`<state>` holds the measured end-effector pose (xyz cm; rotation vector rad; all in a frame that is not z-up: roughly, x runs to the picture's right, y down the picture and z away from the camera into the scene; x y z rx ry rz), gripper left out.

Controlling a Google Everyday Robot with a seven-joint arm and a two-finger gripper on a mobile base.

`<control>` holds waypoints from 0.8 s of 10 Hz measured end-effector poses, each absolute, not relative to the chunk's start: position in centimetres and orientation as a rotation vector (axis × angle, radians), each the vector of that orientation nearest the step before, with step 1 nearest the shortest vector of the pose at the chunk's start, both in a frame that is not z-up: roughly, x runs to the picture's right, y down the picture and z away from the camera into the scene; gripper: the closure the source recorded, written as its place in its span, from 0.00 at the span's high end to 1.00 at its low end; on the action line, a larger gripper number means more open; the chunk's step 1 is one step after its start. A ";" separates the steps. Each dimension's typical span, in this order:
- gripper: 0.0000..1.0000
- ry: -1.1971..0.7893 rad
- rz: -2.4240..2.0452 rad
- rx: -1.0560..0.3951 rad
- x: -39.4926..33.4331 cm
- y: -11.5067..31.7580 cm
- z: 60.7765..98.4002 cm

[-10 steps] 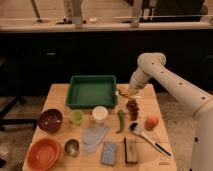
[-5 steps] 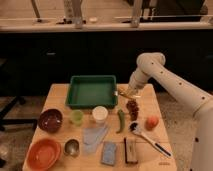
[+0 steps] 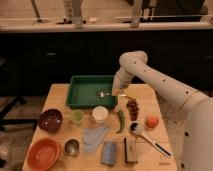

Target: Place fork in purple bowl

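Observation:
My gripper (image 3: 118,93) hangs at the right edge of the green tray (image 3: 80,80), at the end of the white arm that comes in from the right. It is shut on the fork (image 3: 104,93), a slim silvery piece that sticks out to the left over the tray's right half. The purple bowl (image 3: 50,120), round and dark maroon, stands on the wooden table at the left, in front of the tray and well to the left of the gripper. Nothing lies in it.
In front of the tray stand a green cup (image 3: 76,117) and a white cup (image 3: 100,114). A green pepper (image 3: 120,120), grapes (image 3: 132,107), an orange fruit (image 3: 151,121) and a white-headed utensil (image 3: 145,135) lie to the right. An orange bowl (image 3: 44,153) and a metal cup (image 3: 72,147) sit front left.
The gripper has edged slightly to the left with the fork, over the tray's right edge. Everything on the table stays where it was.

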<state>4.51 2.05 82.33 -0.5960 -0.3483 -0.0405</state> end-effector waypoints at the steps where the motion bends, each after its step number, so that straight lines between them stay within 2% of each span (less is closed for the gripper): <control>1: 0.00 -0.371 -0.071 -0.597 3.0 2.1 82.2; 8: 0.00 -0.515 -0.179 -0.655 -2.9 3.6 81.8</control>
